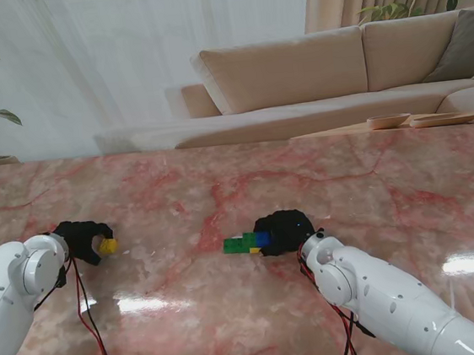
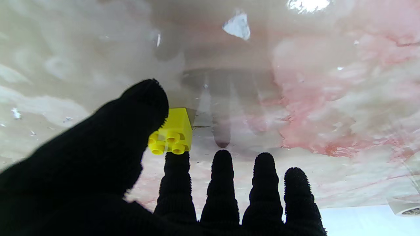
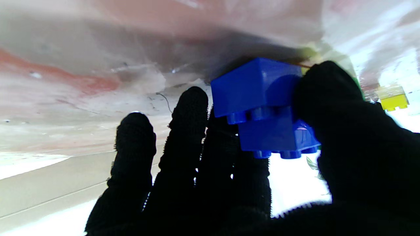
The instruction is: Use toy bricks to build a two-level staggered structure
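Your left hand (image 1: pixel 81 240) pinches a yellow brick (image 1: pixel 108 245) near the left edge of the marble table (image 1: pixel 221 188). Your right hand (image 1: pixel 285 231) grips two stacked blue bricks (image 3: pixel 265 105) at the middle, touching a green brick (image 1: pixel 237 244) on the table. You have wide bare marble between both hands and toward the far edge.

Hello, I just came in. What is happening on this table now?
The robot is building with toy bricks on a marble table. Its left hand pinches a small yellow brick between thumb and a finger, off to the left. Its right hand is closed on a blue brick at the brick cluster near the table's middle, where a green brick lies too. In the right wrist view, two blue bricks sit stacked with an offset.
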